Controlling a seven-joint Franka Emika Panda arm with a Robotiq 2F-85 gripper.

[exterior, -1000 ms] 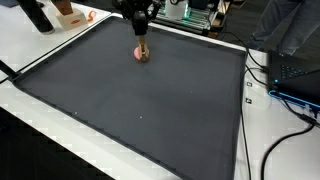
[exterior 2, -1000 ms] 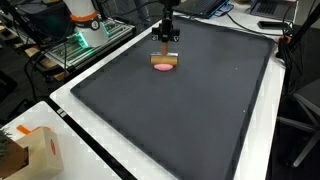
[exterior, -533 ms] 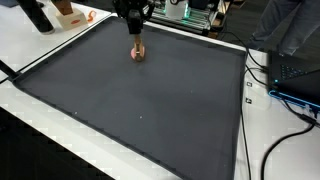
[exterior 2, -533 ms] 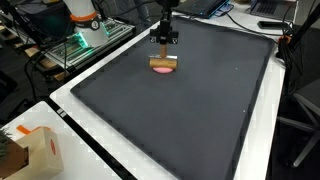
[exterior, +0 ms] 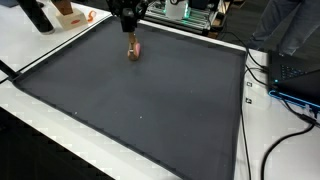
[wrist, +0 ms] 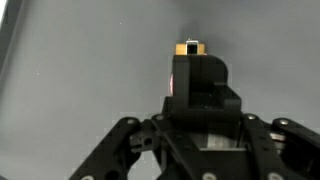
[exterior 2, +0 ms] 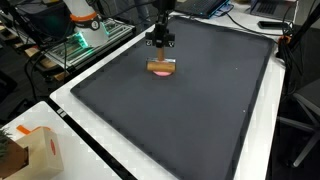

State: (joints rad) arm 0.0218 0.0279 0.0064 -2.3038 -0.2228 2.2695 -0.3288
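A small tan roller with something pink at it sits pinched at the tips of my gripper (exterior 2: 160,58), over the far part of a large dark grey mat (exterior: 150,110) (exterior 2: 190,120). In the wrist view the two fingers of the gripper (wrist: 195,62) stand about half open. The roller's tan end (wrist: 188,46) shows past the tips, with a pink sliver along one side. The fingers hide the rest of the roller. Whether it touches the mat or hangs just above it I cannot tell.
The mat lies on a white table (exterior: 40,50) (exterior 2: 85,95). A cardboard box (exterior 2: 35,150) stands at one corner and small items (exterior: 68,12) at another. Electronics with green lights (exterior 2: 85,38) sit beyond the mat's edge. Cables (exterior: 285,110) and a laptop (exterior: 300,78) lie beside it.
The gripper and the roller in it have shifted a little to the left in both exterior views. The grip has not changed.
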